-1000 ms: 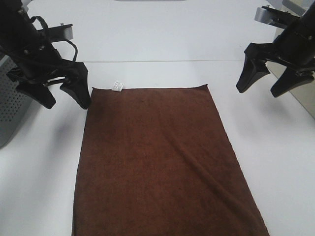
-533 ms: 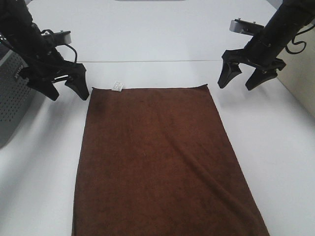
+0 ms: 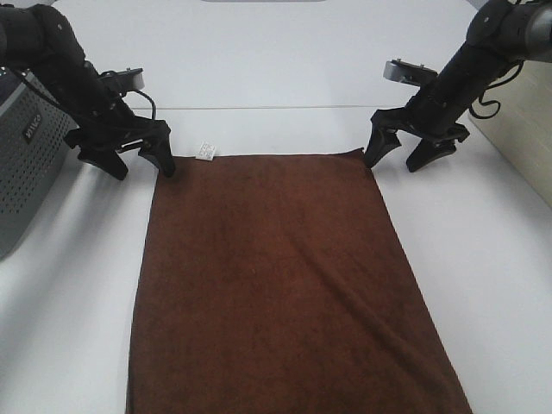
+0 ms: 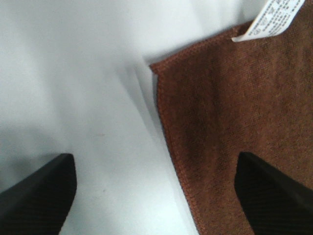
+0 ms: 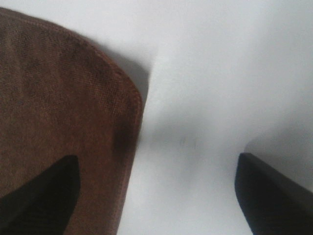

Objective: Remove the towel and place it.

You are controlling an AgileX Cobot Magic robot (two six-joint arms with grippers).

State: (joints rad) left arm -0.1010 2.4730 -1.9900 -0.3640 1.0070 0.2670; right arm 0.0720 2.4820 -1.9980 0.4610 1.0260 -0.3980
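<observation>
The large dark brown rectangular terry towel (image 3: 276,276) lies flat on the white table (image 3: 285,69), long axis 12-to-6, white tag (image 3: 205,152) at 12, while the left gripper (image 3: 142,168) and right gripper (image 3: 392,164), jaws apart, straddle its 11 and 1 o'clock corners, hem stitching (image 4: 166,127) visible only from the wrists.

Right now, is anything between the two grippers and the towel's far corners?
Nothing visible. The left gripper and the right gripper are open, each straddling one far corner of the towel, which lies flat on the white table.
</observation>
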